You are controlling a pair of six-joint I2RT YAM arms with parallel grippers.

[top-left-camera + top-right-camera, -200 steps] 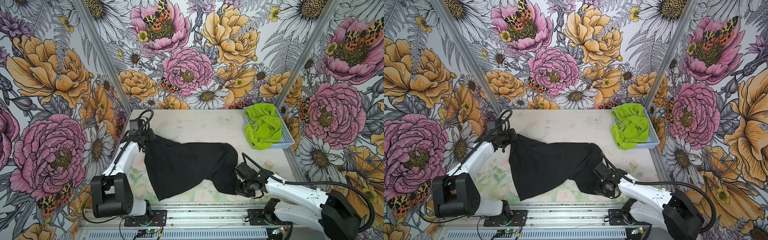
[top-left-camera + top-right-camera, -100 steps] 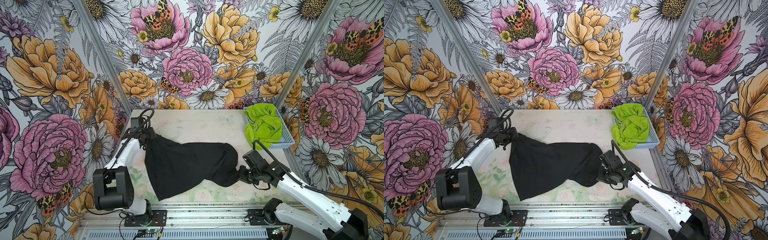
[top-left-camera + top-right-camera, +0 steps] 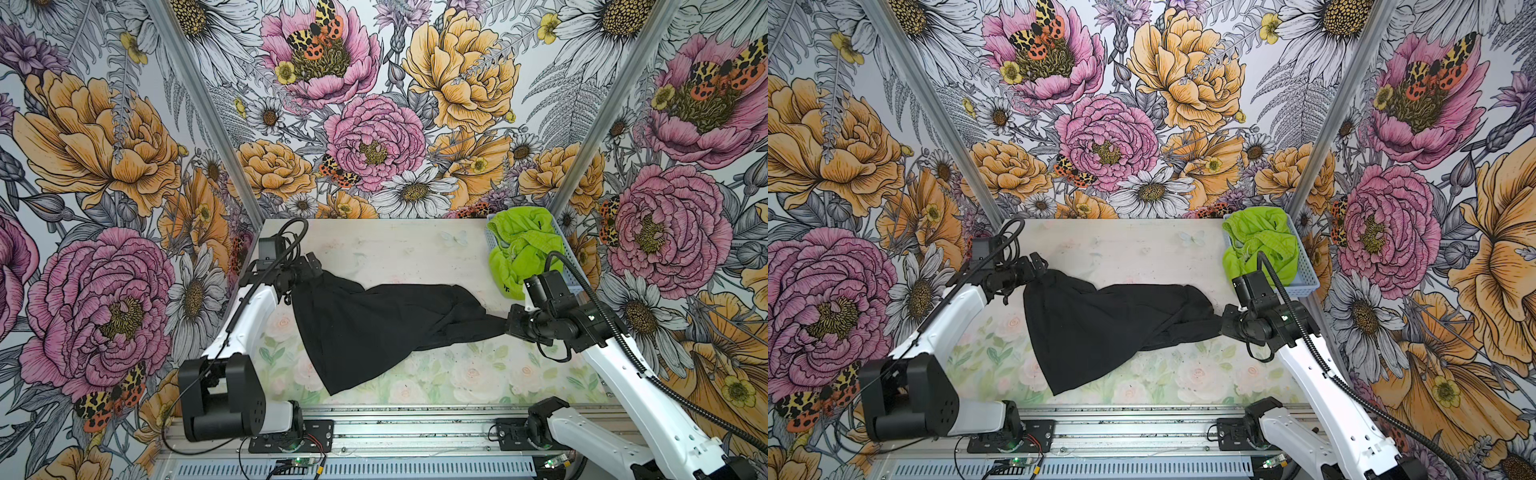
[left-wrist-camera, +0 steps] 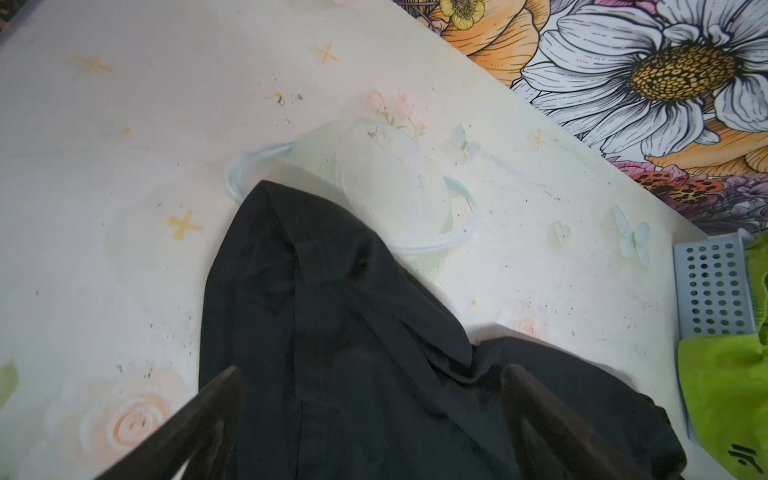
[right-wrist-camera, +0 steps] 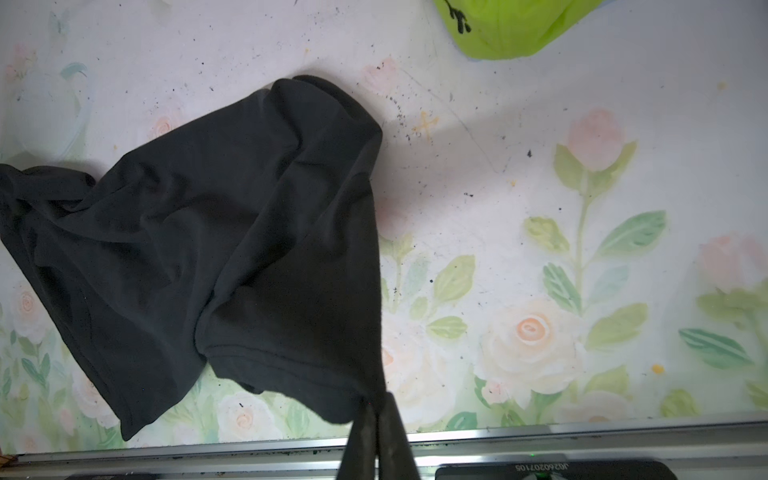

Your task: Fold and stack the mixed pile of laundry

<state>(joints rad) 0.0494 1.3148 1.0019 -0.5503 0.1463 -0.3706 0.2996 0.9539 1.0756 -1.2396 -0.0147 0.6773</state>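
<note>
The black T-shirt [image 3: 365, 328] [image 3: 1096, 328] lies spread and creased across the middle of the table. My left gripper [image 3: 309, 266] [image 4: 372, 374] is open at the shirt's far left corner, its fingers [image 4: 224, 399] spread over the cloth [image 4: 332, 324] and holding nothing. My right gripper [image 3: 509, 324] [image 5: 376, 409] is shut on the shirt's right edge [image 5: 316, 332], which is drawn out into a taut point. The lime-green shorts [image 3: 519, 253] [image 3: 1258, 245] lie bunched in the basket at the back right, and their black logo [image 5: 459, 20] shows in the right wrist view.
The light-blue perforated basket [image 3: 1304, 282] [image 4: 710, 286] stands at the table's back right corner, just behind my right arm. Floral walls close in three sides of the table [image 3: 395, 249]. A metal rail [image 3: 415, 428] runs along the front edge.
My left gripper has opened and let go of the shirt's left corner. My right gripper, shut on the shirt's right edge, has moved right and back, stretching the cloth.
</note>
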